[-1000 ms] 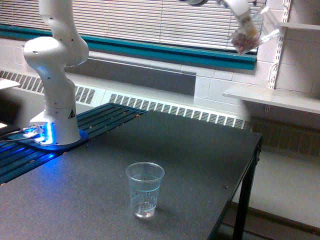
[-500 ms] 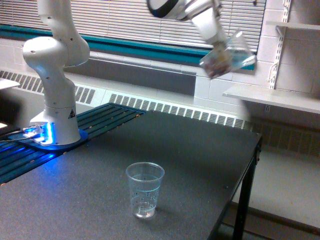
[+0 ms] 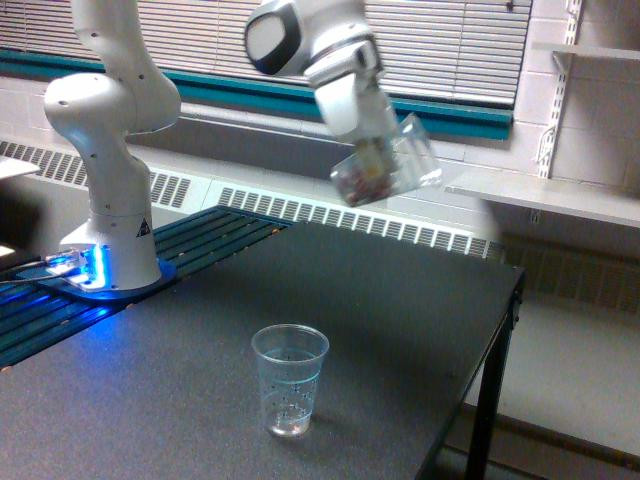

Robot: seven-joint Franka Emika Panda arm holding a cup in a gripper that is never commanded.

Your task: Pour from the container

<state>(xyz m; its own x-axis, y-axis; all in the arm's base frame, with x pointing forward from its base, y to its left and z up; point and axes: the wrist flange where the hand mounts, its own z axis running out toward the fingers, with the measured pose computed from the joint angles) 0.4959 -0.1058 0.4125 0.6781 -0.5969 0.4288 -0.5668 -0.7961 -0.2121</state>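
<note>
The fingers (image 3: 375, 160) grip the container (image 3: 390, 170), tilted in the air with brownish contents inside. The dotted cup (image 3: 290, 378) stands well below on the surface (image 3: 400, 300); pouring looks not yet begun.

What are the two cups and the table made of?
The container in the gripper looks like clear, smooth plastic; brownish bits show through it. The cup on the table also looks like thin clear plastic, slightly teal, with small dots. The table top looks dark, matte and speckled, maybe laminate.
</note>
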